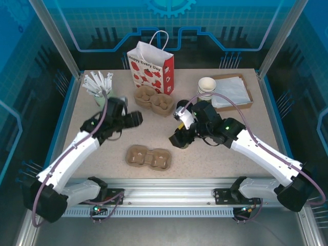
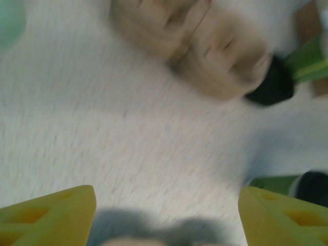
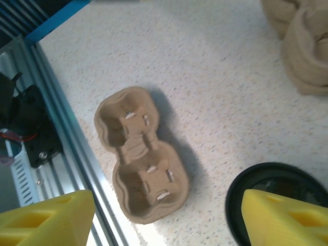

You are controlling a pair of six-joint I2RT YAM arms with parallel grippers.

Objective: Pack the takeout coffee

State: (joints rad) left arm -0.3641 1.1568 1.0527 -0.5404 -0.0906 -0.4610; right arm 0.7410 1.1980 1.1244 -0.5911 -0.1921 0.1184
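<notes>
The takeout coffee (image 1: 180, 142) stands on the table right of centre, mostly covered by my right gripper (image 1: 181, 134). In the right wrist view its round black lid (image 3: 271, 177) sits at the lower right, partly under one yellow finger (image 3: 287, 220). My right gripper (image 3: 166, 218) is open, with the empty two-cup cardboard carrier showing between its tips. My left gripper (image 1: 134, 119) hovers left of centre. The left wrist view is blurred, and there the left gripper (image 2: 166, 210) is open over bare tabletop with nothing in it.
An empty two-cup cardboard carrier (image 1: 147, 157) (image 3: 141, 164) lies near the front rail. A stack of carriers (image 1: 154, 101) (image 2: 205, 46) sits mid-table before a red-and-white paper bag (image 1: 151, 66). A stack of unlidded cups (image 1: 206, 87) and a napkin tray (image 1: 233, 91) are back right, stirrers (image 1: 100, 84) back left.
</notes>
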